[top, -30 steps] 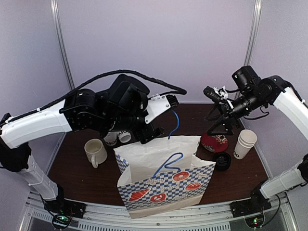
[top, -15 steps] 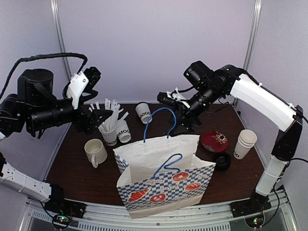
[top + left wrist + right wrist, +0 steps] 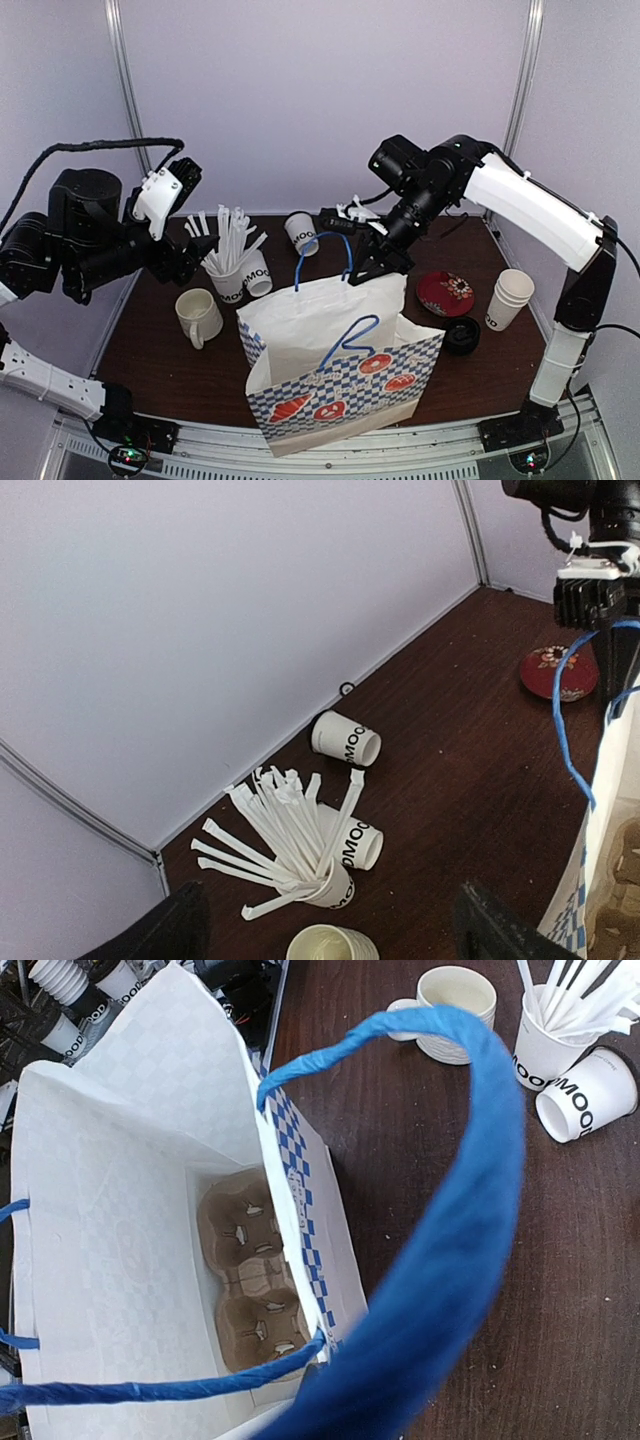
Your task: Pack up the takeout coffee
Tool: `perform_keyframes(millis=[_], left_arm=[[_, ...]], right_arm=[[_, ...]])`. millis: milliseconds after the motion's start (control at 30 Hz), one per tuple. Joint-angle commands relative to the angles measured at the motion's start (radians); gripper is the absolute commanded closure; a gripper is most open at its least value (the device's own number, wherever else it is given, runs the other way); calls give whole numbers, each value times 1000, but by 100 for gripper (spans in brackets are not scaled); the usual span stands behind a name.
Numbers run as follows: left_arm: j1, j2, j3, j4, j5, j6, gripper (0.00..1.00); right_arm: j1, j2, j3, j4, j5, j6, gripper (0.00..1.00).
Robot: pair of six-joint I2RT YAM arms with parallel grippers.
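Right gripper (image 3: pixel 343 232), seemingly on bag handle (image 3: pixel 480 1160)

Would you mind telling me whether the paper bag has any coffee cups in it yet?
No cups yet: the open paper bag holds only an empty cardboard cup carrier.

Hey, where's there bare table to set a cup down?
Bare wood lies on the near side of the mug, left of the paper bag, and at the back between the tipped cup and the red dish. It's crowded around the straw cup.
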Motion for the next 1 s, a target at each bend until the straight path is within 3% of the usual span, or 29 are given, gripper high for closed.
perform_keyframes(millis=[0, 133, 333, 500, 767, 967], left_arm=[[7, 49, -36, 45, -116, -16, 12], [42, 142, -37, 28, -161, -109, 11], [113, 290, -49, 62, -132, -389, 9], [172, 438, -40, 84, -76, -630, 5], [207, 693, -3, 199, -97, -726, 2], [270, 820, 58, 176, -156, -844, 2]], right_arm=[[-47, -37, 11, -28, 23, 40, 100], [-163, -94, -45, -8, 11, 92, 100], [-335, -219, -202, 68, 17, 164, 100], [-408, -281, -290, 102, 42, 187, 100], [-453, -320, -345, 141, 17, 200, 100], [-456, -328, -345, 145, -22, 205, 100]])
